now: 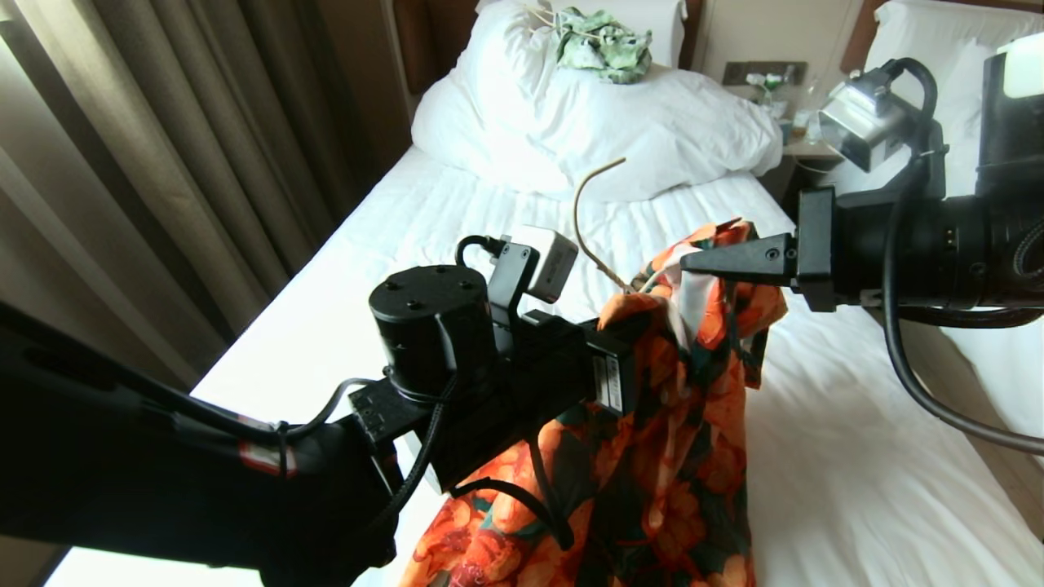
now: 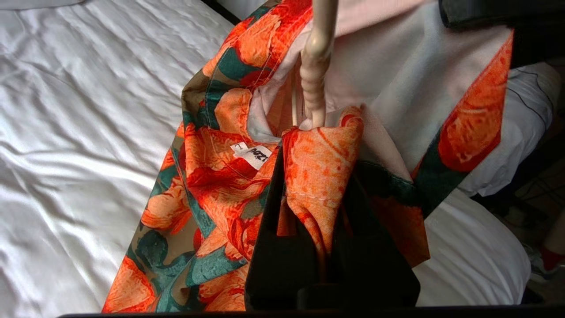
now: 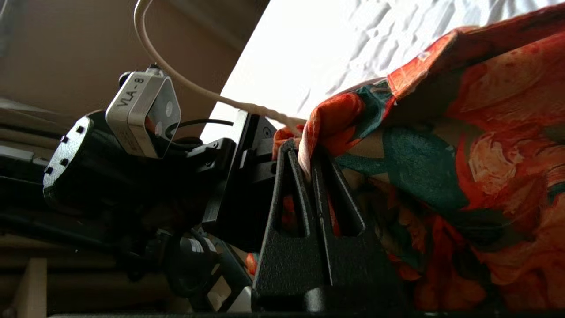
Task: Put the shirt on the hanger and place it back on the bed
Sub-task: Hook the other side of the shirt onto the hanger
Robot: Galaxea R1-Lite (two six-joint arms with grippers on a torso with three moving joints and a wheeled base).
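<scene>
Hotel bed (image 1: 391, 244) below — floral shirt (image 1: 652, 456) held aloft on wire hanger (image 1: 589, 218). Left gripper (image 1: 632, 314) and right gripper (image 1: 693, 262) both clamped on collar fabric. Hanging step near done; next, open right gripper and re-grip by the collar.

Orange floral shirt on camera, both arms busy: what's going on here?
Both grippers hold the orange-flowered, dark-green-leaved shirt up above the white-sheeted bed. The left gripper is shut on a fold at the collar, the right gripper on an edge nearby. The thin cream wire hanger sticks its hook out of the neck opening; the shirt hangs bunched.
</scene>
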